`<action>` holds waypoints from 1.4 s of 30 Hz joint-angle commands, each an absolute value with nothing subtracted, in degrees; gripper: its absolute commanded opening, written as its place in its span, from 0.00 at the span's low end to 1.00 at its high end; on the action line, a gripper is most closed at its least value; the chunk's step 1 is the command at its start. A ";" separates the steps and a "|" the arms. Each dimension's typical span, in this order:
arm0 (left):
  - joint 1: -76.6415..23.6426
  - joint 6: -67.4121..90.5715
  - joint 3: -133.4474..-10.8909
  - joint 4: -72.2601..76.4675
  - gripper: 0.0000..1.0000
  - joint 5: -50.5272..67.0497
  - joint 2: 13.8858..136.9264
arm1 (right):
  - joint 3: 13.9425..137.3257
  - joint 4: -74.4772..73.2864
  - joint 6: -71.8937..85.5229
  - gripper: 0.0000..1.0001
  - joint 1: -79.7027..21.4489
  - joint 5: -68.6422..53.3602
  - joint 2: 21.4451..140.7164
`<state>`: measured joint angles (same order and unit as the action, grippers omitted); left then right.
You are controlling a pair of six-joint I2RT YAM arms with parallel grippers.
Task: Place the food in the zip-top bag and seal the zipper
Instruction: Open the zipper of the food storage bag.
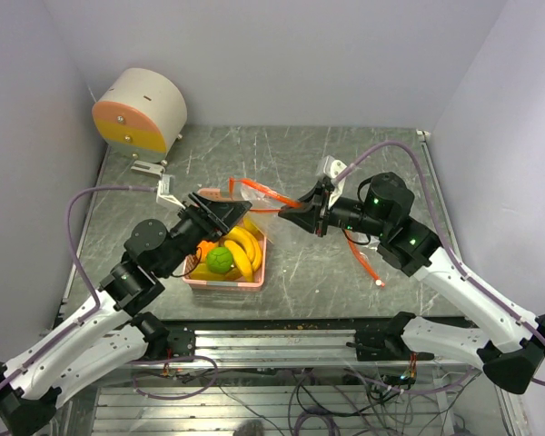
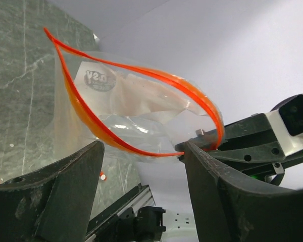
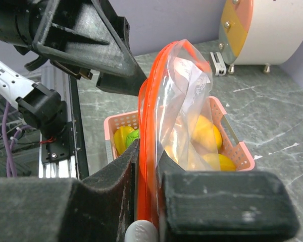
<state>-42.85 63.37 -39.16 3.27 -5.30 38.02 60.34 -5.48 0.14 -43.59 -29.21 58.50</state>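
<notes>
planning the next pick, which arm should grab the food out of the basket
Left. The left end effector is open and free, hovering above the pink basket of food. The right end effector is shut on the zip-top bag at its zipper, holding the mouth up, so it should not let go.

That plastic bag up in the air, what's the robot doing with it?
The right gripper is pinching the zip-top bag by its red-orange zipper, holding it up with its mouth open. The left gripper is open right at the mouth, holding nothing. The toy fruit lies in the pink basket, and the bag looks empty.
</notes>
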 commanded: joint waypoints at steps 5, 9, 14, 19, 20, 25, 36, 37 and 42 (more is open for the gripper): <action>-42.63 66.26 -37.24 7.61 0.76 -3.82 41.30 | 60.29 -5.43 -1.27 0.00 -44.25 -32.15 56.39; -42.62 66.55 -37.07 8.86 0.76 -3.83 42.87 | 59.70 -5.71 -1.52 0.00 -44.65 -33.27 55.17; -42.54 66.10 -37.70 9.30 0.76 -4.12 44.38 | 59.47 -8.20 -2.19 0.00 -45.23 -34.34 55.11; -42.56 66.18 -37.38 11.67 0.64 -3.72 46.05 | 58.39 -8.20 -1.80 0.00 -45.83 -33.83 54.92; -42.62 66.14 -37.42 12.33 0.59 -3.51 46.52 | 58.24 -8.03 -1.69 0.00 -45.85 -33.65 54.85; -42.62 65.82 -37.53 13.48 0.32 -2.90 47.84 | 57.97 -7.57 -1.05 0.00 -46.27 -31.51 55.82; -42.55 50.90 -44.99 -2.03 0.07 -10.47 48.67 | 59.80 -9.22 0.99 0.66 -47.14 -19.87 56.56; -42.55 48.22 -47.30 -6.16 0.07 -12.13 49.46 | 60.64 -9.48 1.43 0.73 -47.21 -18.33 56.45; -42.60 37.14 -57.21 -22.95 0.07 -19.41 55.48 | 64.57 -10.75 3.27 0.81 -47.20 -14.61 58.86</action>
<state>-42.83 48.56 -51.35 -8.43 -12.12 52.45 60.31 -10.04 1.48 -46.94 -19.49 57.30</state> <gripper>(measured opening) 0.078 0.808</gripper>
